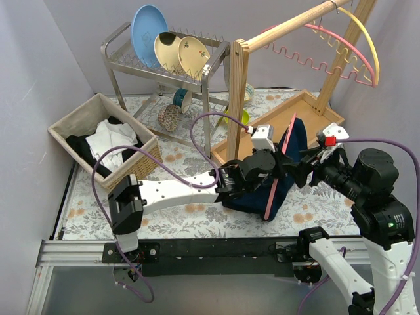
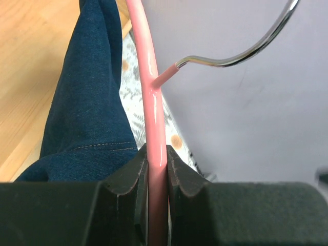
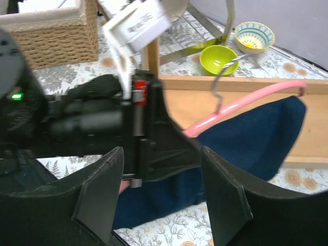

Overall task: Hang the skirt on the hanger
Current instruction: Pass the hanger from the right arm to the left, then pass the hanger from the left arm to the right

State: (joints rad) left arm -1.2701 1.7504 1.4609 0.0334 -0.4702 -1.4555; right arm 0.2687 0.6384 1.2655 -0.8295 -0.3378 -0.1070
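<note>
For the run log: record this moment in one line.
left fingers: shut on hanger | right fingers: open, empty | skirt: draped beside hanger

A basket (image 1: 72,121) of clothes (image 1: 115,138) sits at the left of the table (image 1: 315,210). Behind and to its right stands a dish rack (image 1: 121,62) holding plates (image 1: 149,26), with bowls (image 1: 170,118) beneath. Right of the rack a tray (image 1: 308,108) lies under the clothes rail (image 1: 289,27), and at its near edge the skirt (image 1: 296,141) and hanger (image 1: 270,197) stand between the left gripper (image 2: 156,174) and the right gripper (image 3: 161,169).

Left arm stretched forward, left gripper (image 2: 156,166) clamped on pink hanger (image 2: 152,97), right gripper (image 3: 161,159) just right of it, jaws apart.
</note>
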